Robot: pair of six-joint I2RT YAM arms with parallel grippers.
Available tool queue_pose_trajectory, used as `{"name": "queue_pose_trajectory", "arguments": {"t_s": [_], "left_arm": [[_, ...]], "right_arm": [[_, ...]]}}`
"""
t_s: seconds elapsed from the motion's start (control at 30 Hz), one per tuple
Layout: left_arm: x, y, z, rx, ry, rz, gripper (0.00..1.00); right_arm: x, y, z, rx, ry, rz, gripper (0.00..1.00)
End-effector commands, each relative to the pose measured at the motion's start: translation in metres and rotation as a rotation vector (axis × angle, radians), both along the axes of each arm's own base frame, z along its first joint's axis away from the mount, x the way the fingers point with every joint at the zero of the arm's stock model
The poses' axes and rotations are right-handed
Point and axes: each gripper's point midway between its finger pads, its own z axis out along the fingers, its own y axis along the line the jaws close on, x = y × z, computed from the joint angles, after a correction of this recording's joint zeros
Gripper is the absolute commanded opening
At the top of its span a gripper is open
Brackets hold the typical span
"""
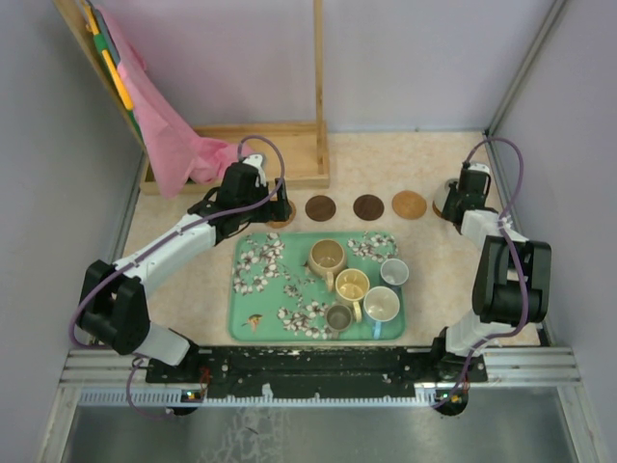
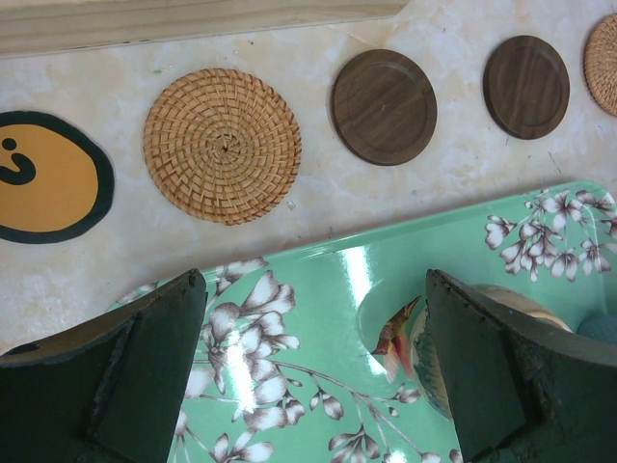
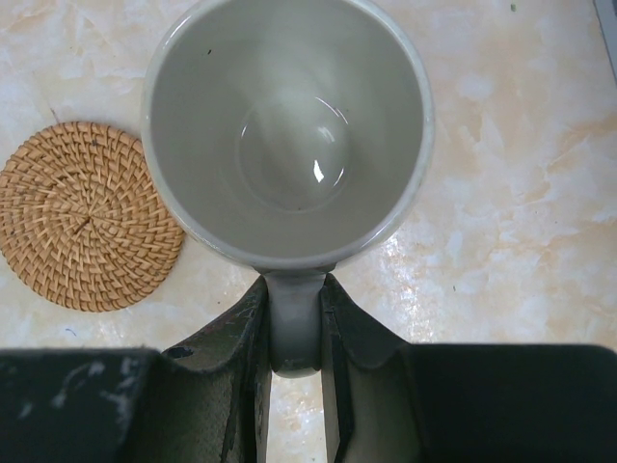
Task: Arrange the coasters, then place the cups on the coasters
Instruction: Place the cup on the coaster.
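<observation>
Six coasters sit in a row on the table: yellow disc with dark rim (image 2: 43, 176), woven rattan (image 2: 222, 145), two dark wood (image 2: 383, 106) (image 2: 525, 87), another woven coaster (image 1: 409, 204), and one mostly hidden under the held cup at the right end. A white cup (image 3: 287, 130) is upright and empty over that last coaster, with its handle pinched in the right gripper (image 3: 294, 301). Five cups stand upright on the green tray (image 1: 299, 249): tan (image 1: 327, 258), yellow (image 1: 352, 286), pale blue (image 1: 393, 272), white (image 1: 382, 305) and small dark (image 1: 338, 317).

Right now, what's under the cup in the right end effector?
The brown edge of a coaster shows from under the cup; the woven coaster lies beside it. The spot directly beneath is hidden by the cup.
</observation>
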Motion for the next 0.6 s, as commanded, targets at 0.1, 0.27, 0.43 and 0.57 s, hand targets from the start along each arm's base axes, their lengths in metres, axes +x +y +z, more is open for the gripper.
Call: {"name": "queue_pose_trajectory", "arguments": {"t_s": [0.1, 0.27, 0.43, 0.57], "left_arm": [[-0.0007, -0.0050, 0.0063, -0.026, -0.019, -0.011, 1.00], [-0.0004, -0.0046, 0.0057, -0.025, -0.017, -0.009, 1.00], [-0.0001, -0.0045, 0.0060, -0.026, -0.019, -0.008, 1.00], [-0.0005, -0.0042, 0.0049, -0.024, -0.017, -0.008, 1.00]], "right_arm": [[0.0201, -0.0095, 0.0198, -0.031, -0.101, -0.027, 0.09], [0.0195, -0.0094, 0.0189, -0.030, -0.100, -0.026, 0.18], [0.0193, -0.0081, 0.0188, -0.028, -0.099, -0.022, 0.23], [0.0185, -0.0078, 0.0176, -0.028, -0.095, -0.023, 0.25]]}}
